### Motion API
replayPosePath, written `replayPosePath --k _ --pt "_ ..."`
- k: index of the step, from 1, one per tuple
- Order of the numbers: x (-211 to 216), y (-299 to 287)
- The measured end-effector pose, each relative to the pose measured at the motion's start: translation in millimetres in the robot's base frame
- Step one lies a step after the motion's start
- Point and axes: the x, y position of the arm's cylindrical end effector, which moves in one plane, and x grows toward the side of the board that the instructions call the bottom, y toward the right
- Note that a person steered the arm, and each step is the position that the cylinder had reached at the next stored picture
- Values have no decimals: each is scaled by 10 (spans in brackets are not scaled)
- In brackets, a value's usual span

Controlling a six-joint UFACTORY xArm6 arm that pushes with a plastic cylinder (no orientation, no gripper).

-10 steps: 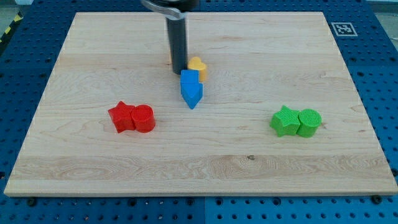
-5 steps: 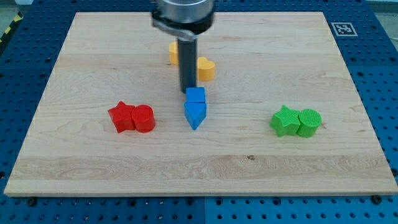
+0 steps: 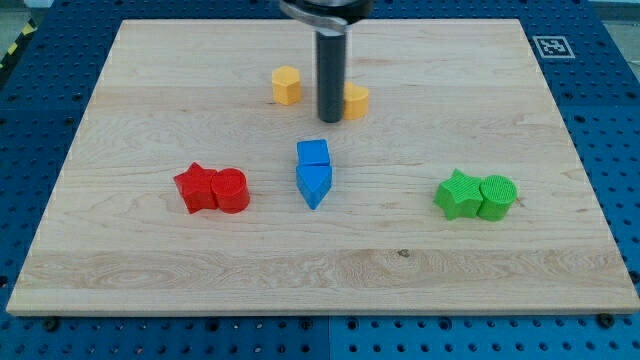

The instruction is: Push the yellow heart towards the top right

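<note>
my tip (image 3: 329, 120) holds nothing, touching the yellow heart's (image 3: 354, 101) left side; pushing off-centre, the heart could spin and slip away.

Board (image 3: 150, 260): pale wood with a fine lengthwise grain and one small dark knot low of centre. Surrounding table (image 3: 40, 120): blue, dotted with rows of dark holes. Black-and-white square marker (image 3: 551, 46) at the view's top right corner. Rod: dark grey, my tip (image 3: 329, 120) the same. Yellow heart (image 3: 354, 101) and yellow block (image 3: 286, 85): orange-yellow. Blue cube (image 3: 313, 153) and blue pointed block (image 3: 314, 185): bright blue. Red star (image 3: 196, 188) and red cylinder (image 3: 230, 190): plain red. Green star (image 3: 458, 195) and green cylinder (image 3: 497, 196): plain green.
</note>
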Motion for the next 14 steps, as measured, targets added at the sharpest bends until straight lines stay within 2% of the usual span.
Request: replayPosePath --k 1,3,4,8,11,14 --pt "-34 297" --pt "-232 311" --pt "-503 318" --pt "-1133 689" --pt "-1428 832" --pt "-1232 1256"
